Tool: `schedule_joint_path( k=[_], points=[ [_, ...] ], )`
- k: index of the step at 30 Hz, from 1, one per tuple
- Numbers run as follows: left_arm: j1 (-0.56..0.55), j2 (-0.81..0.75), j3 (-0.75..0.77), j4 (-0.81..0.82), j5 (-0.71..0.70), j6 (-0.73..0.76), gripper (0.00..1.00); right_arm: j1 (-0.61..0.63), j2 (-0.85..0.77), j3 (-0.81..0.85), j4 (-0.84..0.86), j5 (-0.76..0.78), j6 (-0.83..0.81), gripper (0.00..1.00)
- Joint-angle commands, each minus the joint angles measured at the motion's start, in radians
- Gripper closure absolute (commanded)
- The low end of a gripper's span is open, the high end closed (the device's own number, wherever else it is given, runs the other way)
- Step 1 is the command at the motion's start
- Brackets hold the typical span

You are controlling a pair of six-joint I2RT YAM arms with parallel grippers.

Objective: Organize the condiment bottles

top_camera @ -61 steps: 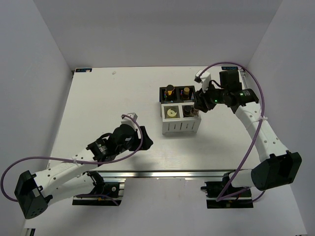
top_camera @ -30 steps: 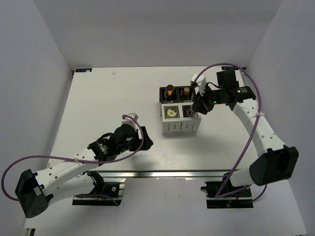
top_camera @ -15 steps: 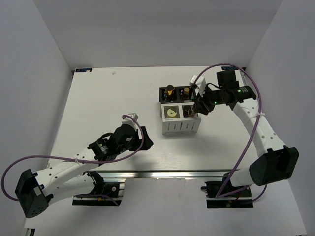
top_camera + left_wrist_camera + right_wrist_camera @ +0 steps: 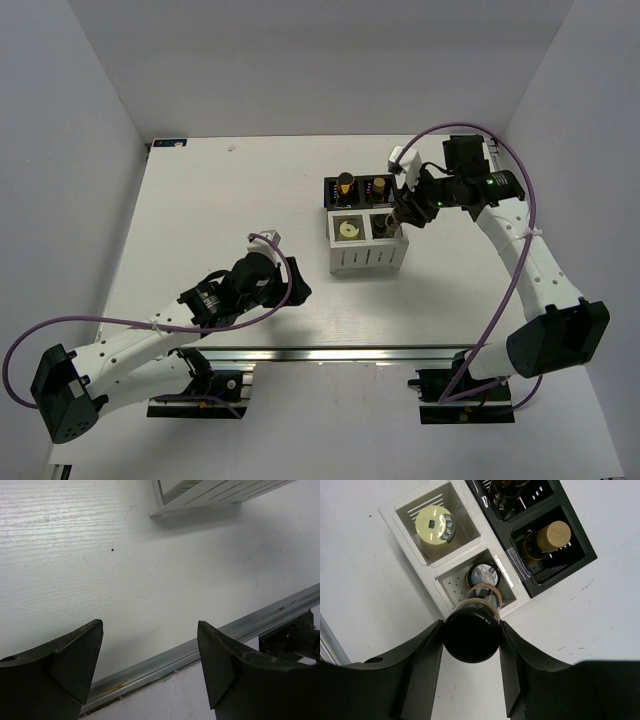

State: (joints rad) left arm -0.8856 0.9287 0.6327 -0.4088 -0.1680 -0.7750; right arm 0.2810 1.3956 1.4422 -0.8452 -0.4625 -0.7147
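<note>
Now I am gripping a dark-capped brown jar [image 4: 472, 630] upright in my right tool [image 4: 471, 641], directly above the box compartment [image 4: 454, 591] holding the second jar [image 4: 482, 573].

The box [image 4: 366, 262] stands right of centre on the bench [image 4: 220, 200]. Tall bottles [image 4: 344, 186] fill its two far compartments, the cone bottle [image 4: 349, 228] the near left, a jar [image 4: 482, 574] the near right. Above that jar, the right pincer [image 4: 471, 630] holds a second jar [image 4: 472, 632].

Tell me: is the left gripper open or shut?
Open. The left gripper holds nothing; its fingers stand apart, with only table between.
</note>
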Motion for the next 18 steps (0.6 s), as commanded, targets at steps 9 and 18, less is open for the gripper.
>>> schedule_joint_path(
  k=[9,18],
  points=[
    [0.000,-0.016,-0.001,0.018,0.005,0.005,0.14,0.000,0.095,0.184,-0.170,-0.057,-0.112,1.00],
    [-0.001,-0.021,-0.005,0.021,0.004,0.003,0.14,0.006,0.151,0.274,-0.279,-0.080,-0.230,1.00]
  ],
)
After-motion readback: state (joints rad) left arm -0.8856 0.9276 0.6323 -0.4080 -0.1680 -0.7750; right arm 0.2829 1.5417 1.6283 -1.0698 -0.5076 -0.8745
